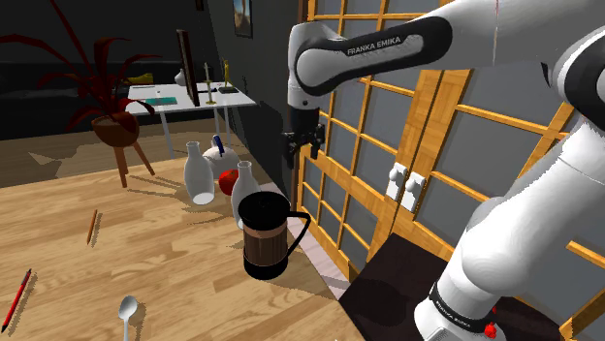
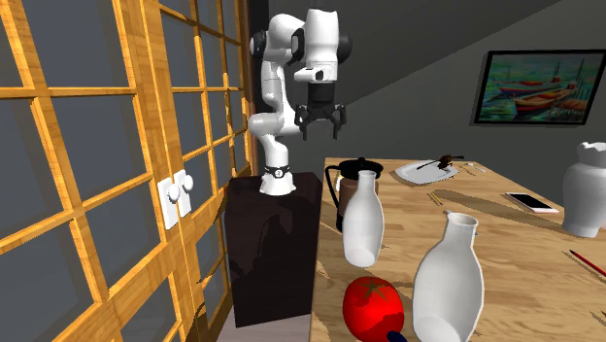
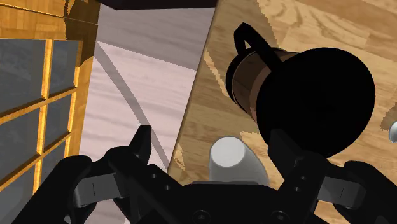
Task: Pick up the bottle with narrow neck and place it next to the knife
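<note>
Your gripper [image 1: 302,152] hangs high above the table [image 1: 145,262] in the shoulder view, its fingers apart and holding nothing. Below it the bottle [image 1: 244,187] stands upright, near the table's edge on this view's right. The dark press [image 1: 267,237] stands just in front of the bottle and overlaps its base. A red fruit [image 1: 228,181] lies just to the bottle's left, between it and a second bottle [image 1: 199,172]. Nearer the camera you can see a spoon [image 1: 127,312] and a red pencil [image 1: 15,300] lying on the wood.

From the second exterior view, the gripper [image 2: 321,129] is up in the air beside the stand [image 2: 272,243], jaws spread, well above everything on the table [image 2: 505,253]. The bottle [image 2: 362,225] stands upright in front of the press [image 2: 348,189]. The red fruit [image 2: 374,306] and the second bottle [image 2: 449,282] are closer to the camera.

Through the wrist view, the gripper [image 3: 210,143] looks straight down. The bottle [image 3: 232,159] shows its rounded top between the two fingers [image 3: 141,143], far below them and untouched. The press [image 3: 299,95] stands just beside it.
</note>
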Tool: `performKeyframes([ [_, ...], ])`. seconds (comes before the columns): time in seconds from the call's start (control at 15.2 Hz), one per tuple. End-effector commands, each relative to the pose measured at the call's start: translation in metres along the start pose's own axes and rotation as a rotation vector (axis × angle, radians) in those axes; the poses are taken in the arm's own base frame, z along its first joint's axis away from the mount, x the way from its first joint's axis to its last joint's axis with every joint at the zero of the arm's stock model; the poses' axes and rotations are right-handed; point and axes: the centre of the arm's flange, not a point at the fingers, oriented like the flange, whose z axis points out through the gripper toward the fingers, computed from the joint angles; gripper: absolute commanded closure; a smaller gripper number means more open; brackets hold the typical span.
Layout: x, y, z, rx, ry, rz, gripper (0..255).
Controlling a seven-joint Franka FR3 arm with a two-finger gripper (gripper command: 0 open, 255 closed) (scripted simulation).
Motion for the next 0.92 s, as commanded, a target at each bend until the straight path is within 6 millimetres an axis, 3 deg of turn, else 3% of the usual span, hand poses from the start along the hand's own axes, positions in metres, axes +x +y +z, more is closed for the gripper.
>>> performKeyframes([
  [0.0,0.018,-0.010,0.008,0.000,0.009,-0.001,0],
  [0.86,0.160,-0.083,0.044,-0.002,0.066,-0.010,0],
])
